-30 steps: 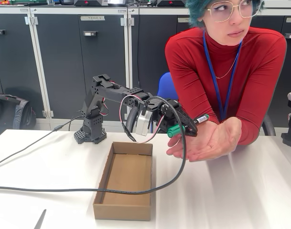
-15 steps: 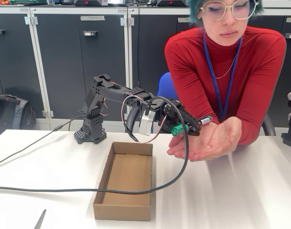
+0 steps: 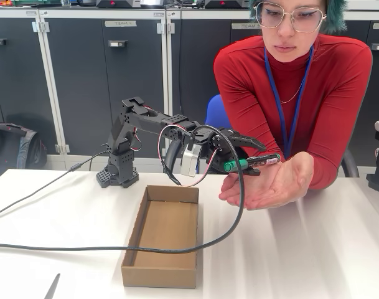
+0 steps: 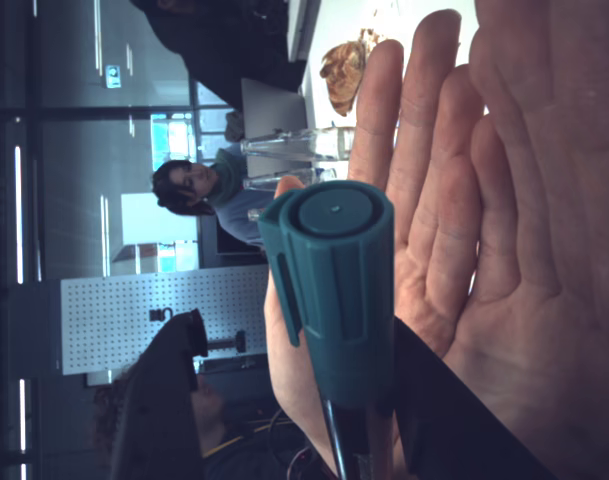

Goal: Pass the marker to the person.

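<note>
Nearly done — gripper [image 3: 250, 157] spread wide above the person's cupped hands [image 3: 273, 184], marker [image 3: 251, 163] lying level between the jaws just over the palms. Left: marker settles in the hands — arm backs off.

Lab or workshop: grey storage cabinets [image 3: 83, 81], pegboard [image 4: 159, 320], white worktable [image 3: 301, 249].

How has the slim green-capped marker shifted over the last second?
Yes: the slim green-capped marker has levelled out and slid rightward, away from the cardboard box, lying over the person's cupped hands as the end effector opens.
</note>
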{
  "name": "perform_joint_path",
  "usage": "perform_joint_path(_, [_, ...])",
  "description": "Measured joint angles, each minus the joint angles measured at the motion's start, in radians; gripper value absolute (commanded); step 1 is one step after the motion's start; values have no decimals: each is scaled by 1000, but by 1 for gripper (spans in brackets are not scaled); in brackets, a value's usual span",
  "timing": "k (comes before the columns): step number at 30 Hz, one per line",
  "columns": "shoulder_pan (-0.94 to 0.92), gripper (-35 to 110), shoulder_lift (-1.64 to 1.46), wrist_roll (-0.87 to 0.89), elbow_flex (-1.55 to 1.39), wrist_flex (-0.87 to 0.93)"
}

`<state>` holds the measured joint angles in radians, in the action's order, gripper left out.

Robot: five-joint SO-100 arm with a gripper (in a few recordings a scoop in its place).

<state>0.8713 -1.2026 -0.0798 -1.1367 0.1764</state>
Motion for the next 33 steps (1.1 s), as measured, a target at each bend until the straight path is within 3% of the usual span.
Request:
perform_joint_path(5, [0, 42, 0, 43, -6, 46])
perform_joint_path(24, [17, 42, -14, 245, 229, 577])
perform_joint_path(33, [18, 42, 6, 299, 339, 647])
